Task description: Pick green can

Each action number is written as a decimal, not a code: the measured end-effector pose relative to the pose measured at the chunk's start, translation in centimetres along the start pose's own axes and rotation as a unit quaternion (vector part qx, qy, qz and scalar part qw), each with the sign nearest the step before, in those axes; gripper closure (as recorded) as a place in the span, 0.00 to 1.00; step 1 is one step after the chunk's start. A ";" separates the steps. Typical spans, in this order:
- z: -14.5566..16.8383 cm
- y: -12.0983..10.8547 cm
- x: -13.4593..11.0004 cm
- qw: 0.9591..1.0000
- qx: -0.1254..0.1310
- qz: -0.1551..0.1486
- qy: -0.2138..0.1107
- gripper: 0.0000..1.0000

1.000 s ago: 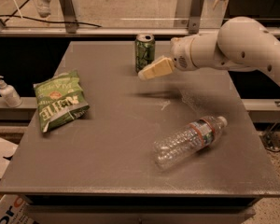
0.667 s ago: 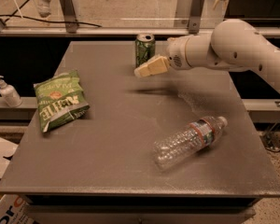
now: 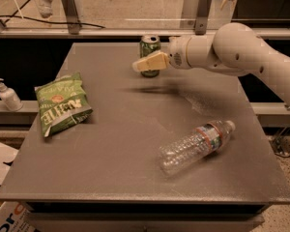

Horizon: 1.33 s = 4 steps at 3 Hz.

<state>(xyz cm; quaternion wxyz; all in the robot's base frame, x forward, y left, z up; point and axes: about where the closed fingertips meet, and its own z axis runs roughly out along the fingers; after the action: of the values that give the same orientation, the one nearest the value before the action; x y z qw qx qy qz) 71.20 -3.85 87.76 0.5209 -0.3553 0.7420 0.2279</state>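
The green can [image 3: 149,47] stands upright near the far edge of the grey table [image 3: 135,144], its silver top showing. My gripper [image 3: 141,65] reaches in from the right on the white arm [image 3: 232,50], its pale fingers pointing left. It hangs above the table, in front of the can's lower half and covering part of it. Whether it touches the can does not show.
A flat green chip bag [image 3: 60,103] lies at the table's left side. A clear plastic bottle [image 3: 195,146] lies on its side at the right front. A white pump bottle [image 3: 7,94] stands on a ledge off the left. A rail with posts runs behind the table.
My gripper has moved left, from in front of the can's lower right to further across its front. The can, bag and bottle have not moved.
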 end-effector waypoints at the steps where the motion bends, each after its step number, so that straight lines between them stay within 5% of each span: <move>1: 1.1 0.8 0.5 0.999 -0.010 0.032 -0.023 0.17; 4: 2.2 2.1 -0.6 0.994 -0.028 0.079 -0.063 0.87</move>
<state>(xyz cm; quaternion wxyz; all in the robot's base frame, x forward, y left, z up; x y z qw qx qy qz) 71.06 -0.78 87.47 0.5372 -0.2946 0.7265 0.3112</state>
